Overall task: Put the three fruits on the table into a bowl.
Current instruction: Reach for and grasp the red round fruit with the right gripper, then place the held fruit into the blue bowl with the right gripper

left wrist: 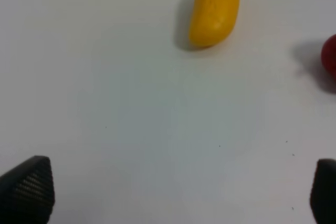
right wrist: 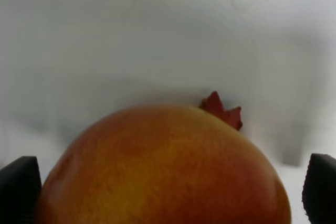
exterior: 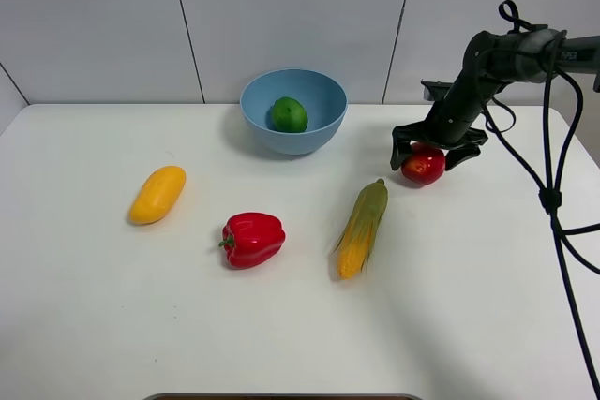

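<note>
A green fruit (exterior: 289,114) lies inside the light-blue bowl (exterior: 323,91) at the back middle of the white table (exterior: 94,306). The yellow-orange mango (exterior: 157,194) lies on the table at the left; it also shows in the left wrist view (left wrist: 214,10). The red fruit (exterior: 424,164) sits on the table to the right of the bowl. My right gripper (exterior: 431,152) is open and straddles it, one finger on each side; the fruit (right wrist: 163,166) fills the gap between the fingers in the right wrist view. My left gripper (left wrist: 173,192) is open and empty above bare table, short of the mango.
A red bell pepper (exterior: 251,239) lies in the middle front of the table, and its edge shows in the left wrist view (left wrist: 329,56). A corn cob (exterior: 362,228) with green husk lies between the pepper and the red fruit. Black cables (exterior: 553,194) hang at the right.
</note>
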